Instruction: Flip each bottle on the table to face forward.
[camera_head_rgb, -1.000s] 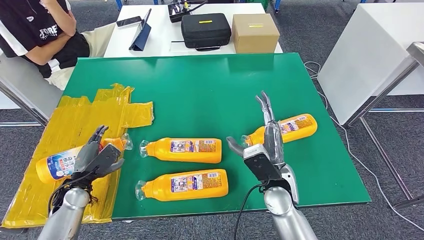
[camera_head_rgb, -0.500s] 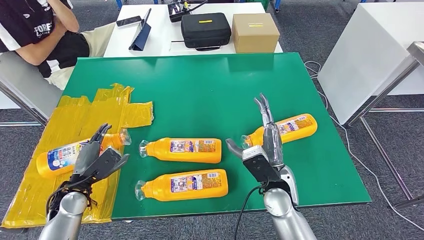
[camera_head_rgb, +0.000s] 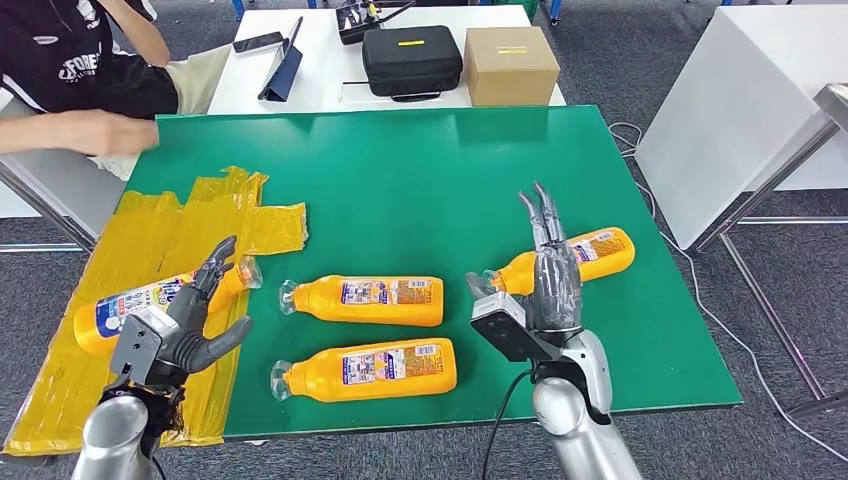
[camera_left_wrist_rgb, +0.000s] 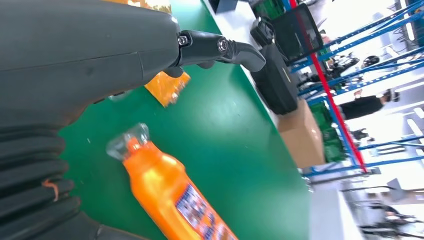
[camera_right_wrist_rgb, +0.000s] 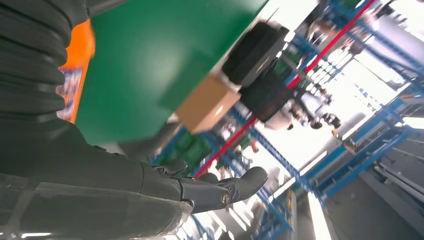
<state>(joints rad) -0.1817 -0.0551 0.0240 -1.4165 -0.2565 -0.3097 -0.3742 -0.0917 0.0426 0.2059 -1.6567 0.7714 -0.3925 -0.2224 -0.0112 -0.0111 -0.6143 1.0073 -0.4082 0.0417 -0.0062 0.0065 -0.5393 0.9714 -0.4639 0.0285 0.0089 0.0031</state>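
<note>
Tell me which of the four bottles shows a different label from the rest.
The leftmost bottle, lying on the yellow plastic sheet by the left hand: its label is blue and white; the other three show orange-framed labels.

My head view looks down on the green table (camera_head_rgb: 420, 170); both wrist views sit close behind my fingers, sharing the black case (camera_head_rgb: 411, 60) beyond.

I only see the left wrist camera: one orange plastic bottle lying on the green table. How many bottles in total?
Observer: Four: the leftmost bottle on a yellow plastic sheet, the far middle bottle, the near middle bottle, the rightmost bottle.
Operator: Left robot hand holding anything?
Observer: No, the left robot hand is empty, fingers spread.
Operator: And the right?
Observer: The right robot hand is open above the rightmost bottle's neck.
</note>
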